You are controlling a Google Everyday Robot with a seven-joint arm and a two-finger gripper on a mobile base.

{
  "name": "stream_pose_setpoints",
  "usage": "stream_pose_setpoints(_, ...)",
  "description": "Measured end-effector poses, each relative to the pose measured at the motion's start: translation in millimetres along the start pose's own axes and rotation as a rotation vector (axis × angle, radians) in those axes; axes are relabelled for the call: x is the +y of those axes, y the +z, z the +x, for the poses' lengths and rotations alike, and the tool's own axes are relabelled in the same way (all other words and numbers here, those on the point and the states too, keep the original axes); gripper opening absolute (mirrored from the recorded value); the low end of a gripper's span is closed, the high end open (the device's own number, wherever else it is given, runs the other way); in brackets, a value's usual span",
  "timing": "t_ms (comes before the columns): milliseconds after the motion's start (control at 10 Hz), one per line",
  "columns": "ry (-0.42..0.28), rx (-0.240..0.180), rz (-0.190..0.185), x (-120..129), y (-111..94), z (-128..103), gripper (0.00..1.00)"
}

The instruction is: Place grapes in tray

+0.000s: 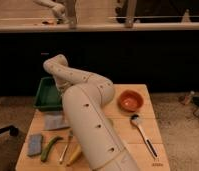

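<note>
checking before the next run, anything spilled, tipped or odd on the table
Nothing stands out. The tray, bowl and utensils lie flat and tidy. The tool is hidden behind the arm near the tray; the grapes are not visible.

White arm folds back, gripper (61, 91) hidden behind the elbow.

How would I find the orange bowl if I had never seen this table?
Look at the wooden table with the big white robot arm across it; the arm's claw is hidden near the green tray at the far left corner. Go to the far right corner instead: the orange bowl sits there. It is the only round orange thing, just behind a long-handled spoon.
</note>
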State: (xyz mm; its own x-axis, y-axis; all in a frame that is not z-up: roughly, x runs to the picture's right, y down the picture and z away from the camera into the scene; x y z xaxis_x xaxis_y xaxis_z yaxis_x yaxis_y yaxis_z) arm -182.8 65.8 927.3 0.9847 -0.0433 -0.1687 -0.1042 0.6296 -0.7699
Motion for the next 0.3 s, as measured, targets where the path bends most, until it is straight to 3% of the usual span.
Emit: stream_pose_setpoints(300, 0.000, 0.000, 0.000, -0.1, 0.7, 0.0, 0.80)
